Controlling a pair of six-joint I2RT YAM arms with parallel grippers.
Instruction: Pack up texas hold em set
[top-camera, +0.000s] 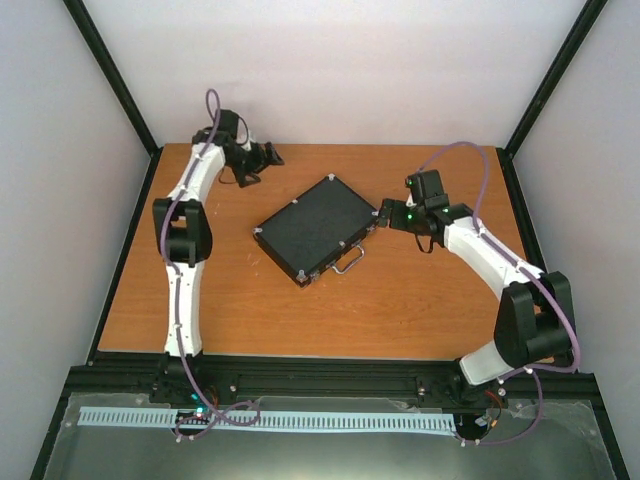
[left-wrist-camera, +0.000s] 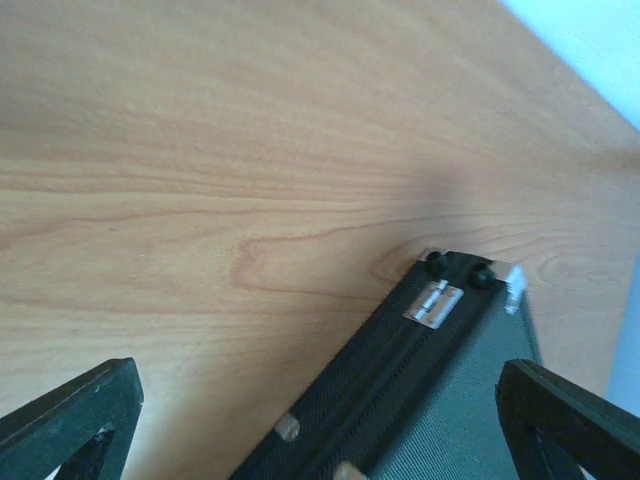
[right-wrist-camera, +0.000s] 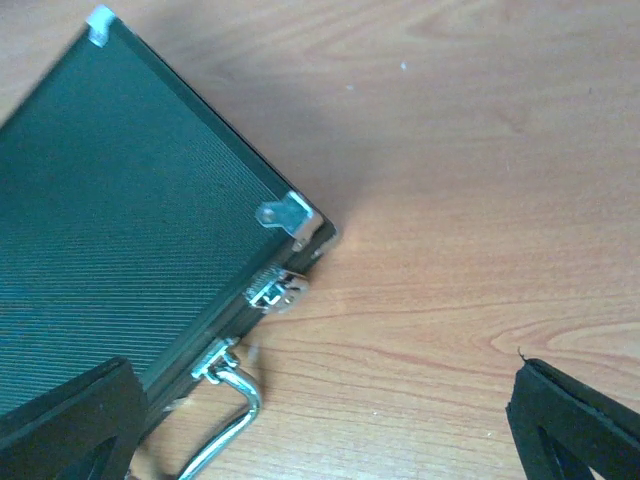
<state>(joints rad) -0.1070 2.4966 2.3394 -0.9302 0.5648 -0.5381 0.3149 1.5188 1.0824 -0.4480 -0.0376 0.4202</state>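
While arms (top-camera: 182, 232) bend (inward), jaws gape.

Left arm (top-camera: 185, 230) is reaching far forward, elbow bent up, left gripper (top-camera: 268, 155) pointing right, jaws sitting wide apart and gripping nothing. Right arm (top-camera: 500, 270) is stretching forward and inward, right gripper (top-camera: 385, 212) pointing left, jaws likewise spread and gripping nothing.

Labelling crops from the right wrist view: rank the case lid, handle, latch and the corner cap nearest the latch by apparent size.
1. case lid
2. handle
3. latch and corner cap: about alike, so not ranked.
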